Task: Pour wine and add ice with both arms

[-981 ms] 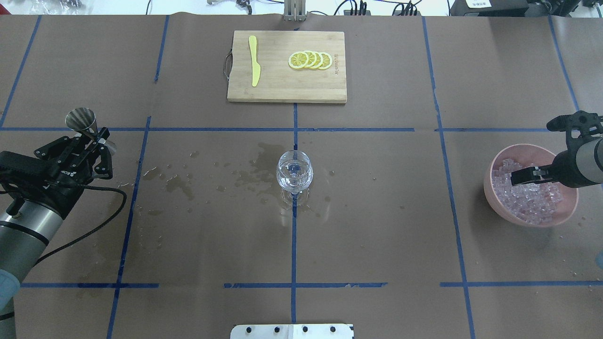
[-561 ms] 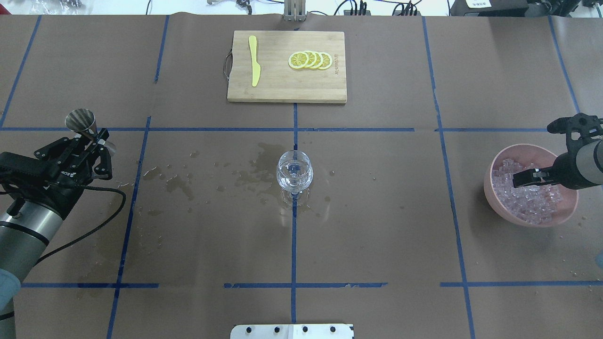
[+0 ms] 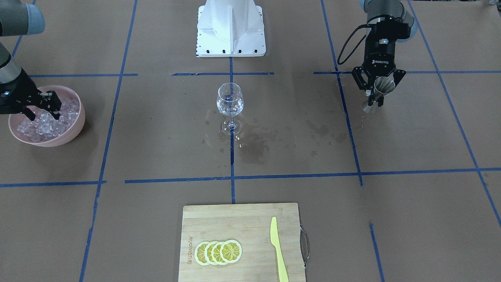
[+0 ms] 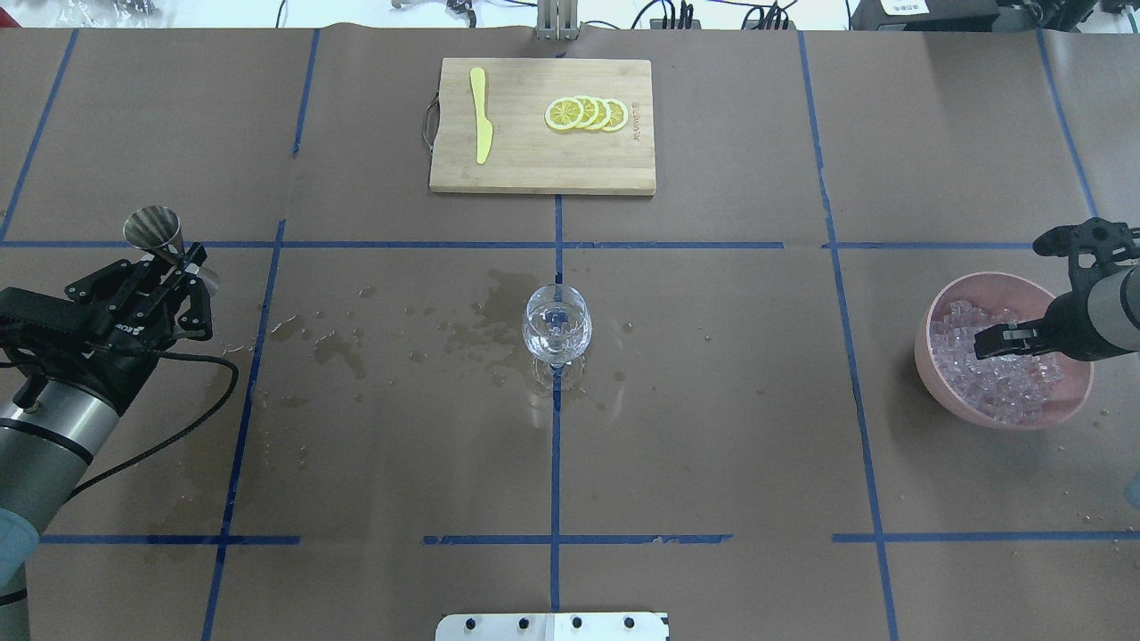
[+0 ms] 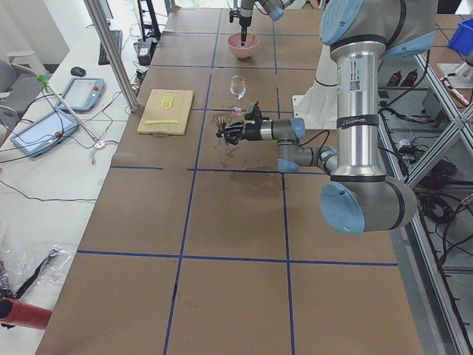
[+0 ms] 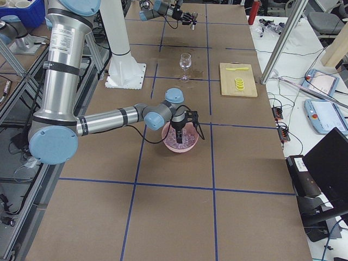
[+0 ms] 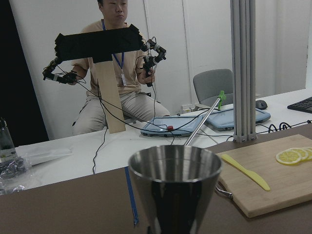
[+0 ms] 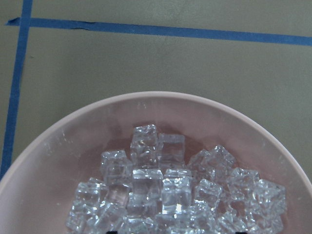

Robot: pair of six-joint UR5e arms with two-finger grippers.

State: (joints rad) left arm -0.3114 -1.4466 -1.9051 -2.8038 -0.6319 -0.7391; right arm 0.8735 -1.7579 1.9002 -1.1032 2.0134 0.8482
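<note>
Clear ice cubes [image 8: 161, 190] heaped just beneath the spread right gripper [image 3: 43, 111]; a little colourless wine [image 3: 230, 107], midway toward the left gripper [image 3: 377, 94].

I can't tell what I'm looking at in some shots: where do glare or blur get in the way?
Left wrist view: the cup looms close, dark and a little soft against a bright room. Right wrist view: the ice is sharp, with small glints. Overhead view: the glass sparkles, so its contents are hard to read.

Clear ice [image 8: 165, 187], pink bowl [image 8: 58, 146]
</note>
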